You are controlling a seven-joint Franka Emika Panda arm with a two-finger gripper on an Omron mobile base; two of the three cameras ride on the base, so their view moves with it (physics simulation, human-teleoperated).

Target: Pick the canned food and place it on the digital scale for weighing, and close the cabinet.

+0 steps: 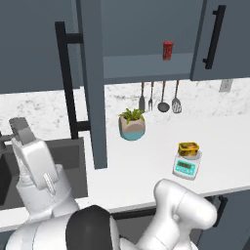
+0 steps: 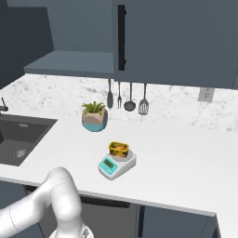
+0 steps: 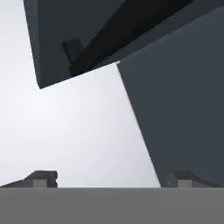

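The canned food [image 1: 188,148] [image 2: 118,148], a short yellow tin, rests on top of the digital scale [image 1: 187,166] [image 2: 116,164] on the white counter. The cabinet [image 1: 141,39] [image 2: 69,62] has its left door [image 1: 93,83] swung out toward me, edge-on, with its black bar handle [image 1: 66,83] on the left. My gripper [image 1: 19,128] [image 3: 113,179] is raised at the far left, left of that handle, open and holding nothing. In the hand view its fingertips [image 3: 43,178] stand wide apart below a dark door panel [image 3: 183,109].
A slim red can [image 1: 167,50] stands on the cabinet shelf. A potted plant [image 1: 132,124] [image 2: 95,116] and hanging utensils [image 1: 161,97] [image 2: 126,97] are at the back wall. A dark sink [image 2: 23,139] lies to the left. The right cabinet door [image 1: 224,39] is closed.
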